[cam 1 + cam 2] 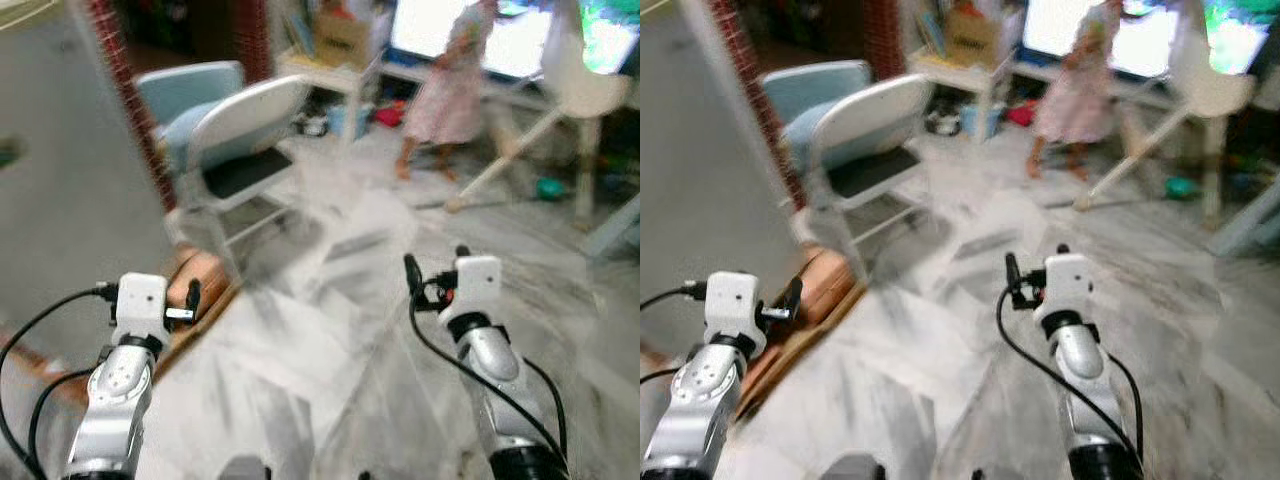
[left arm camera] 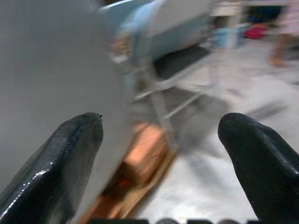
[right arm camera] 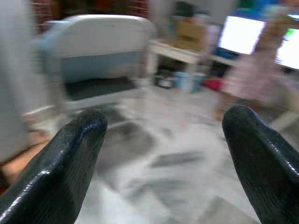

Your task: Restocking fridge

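Note:
A tall grey flat panel [image 1: 60, 180], possibly the fridge's side or door, rises at my left; the picture is blurred. My left gripper [image 1: 190, 300] is held out low beside it and stands open with nothing between its fingers [image 2: 70, 149]. The same grey panel [image 2: 51, 65] lies just beyond that gripper in the left wrist view. My right gripper [image 1: 412, 275] is raised over the marble floor, also open and holding nothing, its fingers [image 3: 74, 149] wide apart. No food or drink items can be made out.
A pale blue and white folding chair [image 1: 240, 130] stands just ahead on the left, next to a brick pillar [image 1: 125, 80]. An orange-brown wooden base [image 1: 200, 285] lies at the panel's foot. A person in a pink dress [image 1: 450, 90] stands farther back, near a white high chair [image 1: 580, 90].

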You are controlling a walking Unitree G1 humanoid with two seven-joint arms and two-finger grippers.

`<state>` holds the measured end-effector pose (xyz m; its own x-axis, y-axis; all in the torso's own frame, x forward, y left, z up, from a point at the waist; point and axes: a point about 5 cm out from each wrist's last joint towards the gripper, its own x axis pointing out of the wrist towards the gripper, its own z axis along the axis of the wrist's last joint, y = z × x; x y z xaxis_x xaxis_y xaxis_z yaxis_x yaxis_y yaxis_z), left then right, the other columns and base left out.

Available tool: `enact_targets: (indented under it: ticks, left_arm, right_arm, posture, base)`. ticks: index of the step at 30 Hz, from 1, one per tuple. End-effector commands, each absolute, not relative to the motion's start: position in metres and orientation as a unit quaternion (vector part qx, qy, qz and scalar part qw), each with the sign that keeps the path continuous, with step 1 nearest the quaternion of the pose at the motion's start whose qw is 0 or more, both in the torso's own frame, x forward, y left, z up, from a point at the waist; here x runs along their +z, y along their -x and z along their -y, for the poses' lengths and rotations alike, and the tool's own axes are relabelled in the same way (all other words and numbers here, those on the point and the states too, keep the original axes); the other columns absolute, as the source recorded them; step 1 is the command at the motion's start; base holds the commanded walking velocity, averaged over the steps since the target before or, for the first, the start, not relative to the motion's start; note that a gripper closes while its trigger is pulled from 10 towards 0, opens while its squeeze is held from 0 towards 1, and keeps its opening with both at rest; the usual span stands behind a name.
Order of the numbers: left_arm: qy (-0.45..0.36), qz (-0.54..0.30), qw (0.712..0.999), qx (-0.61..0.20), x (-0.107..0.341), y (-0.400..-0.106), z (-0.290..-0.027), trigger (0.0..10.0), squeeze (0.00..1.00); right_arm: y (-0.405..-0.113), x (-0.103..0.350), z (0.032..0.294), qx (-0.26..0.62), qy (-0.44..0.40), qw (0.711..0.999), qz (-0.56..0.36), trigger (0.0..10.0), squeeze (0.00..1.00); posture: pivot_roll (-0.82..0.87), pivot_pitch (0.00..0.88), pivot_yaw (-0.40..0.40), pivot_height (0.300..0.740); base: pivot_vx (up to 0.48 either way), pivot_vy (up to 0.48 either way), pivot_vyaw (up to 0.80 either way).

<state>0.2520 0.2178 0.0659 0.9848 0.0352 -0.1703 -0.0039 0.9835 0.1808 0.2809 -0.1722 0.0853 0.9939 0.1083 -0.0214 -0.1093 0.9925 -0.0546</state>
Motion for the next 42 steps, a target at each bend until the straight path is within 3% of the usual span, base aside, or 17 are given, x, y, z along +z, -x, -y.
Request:
enact_targets:
  ticks: [1,11,27,36,42]
  left_arm:
    - [-0.087,-0.096,0.992,0.006,0.061,-0.249,-0.214,10.0,0.0]
    - [-0.077,-0.084,0.993,-0.005,0.063,-0.248,-0.213,10.0,0.0]
    - [-0.099,-0.062,0.993,-0.015,0.071,-0.252,-0.219,10.0,0.0]
    - [-0.112,-0.053,0.992,-0.014,0.071,-0.255,-0.22,10.0,0.0]
    - [-0.119,-0.047,0.991,-0.024,0.069,-0.253,-0.212,10.0,0.0]
  right_arm:
    - [-0.279,0.081,0.178,0.048,0.029,0.998,-0.018,10.0,0.0]
    - [-0.281,0.079,0.182,0.032,0.025,0.999,-0.028,10.0,0.0]
    - [-0.284,0.083,0.187,0.017,0.01,1.0,-0.024,10.0,0.0]
    - [-0.283,0.082,0.18,0.031,0.005,0.999,-0.023,10.0,0.0]
    - [-0.285,0.086,0.18,0.034,0.007,0.999,-0.018,10.0,0.0]
  posture:
    - [0.02,0.0,-0.018,0.74]
    - [0.03,0.0,-0.028,0.74]
    - [0.03,0.0,-0.031,0.74]
    - [0.03,0.0,-0.042,0.74]
    - [0.03,0.0,-0.042,0.74]
  base:
    - [-0.322,0.356,0.79]
    - [-0.292,0.367,0.0]
    - [0.0,0.031,0.0]
    - [0.0,0.406,-0.71]
    - [0.0,0.429,0.0]
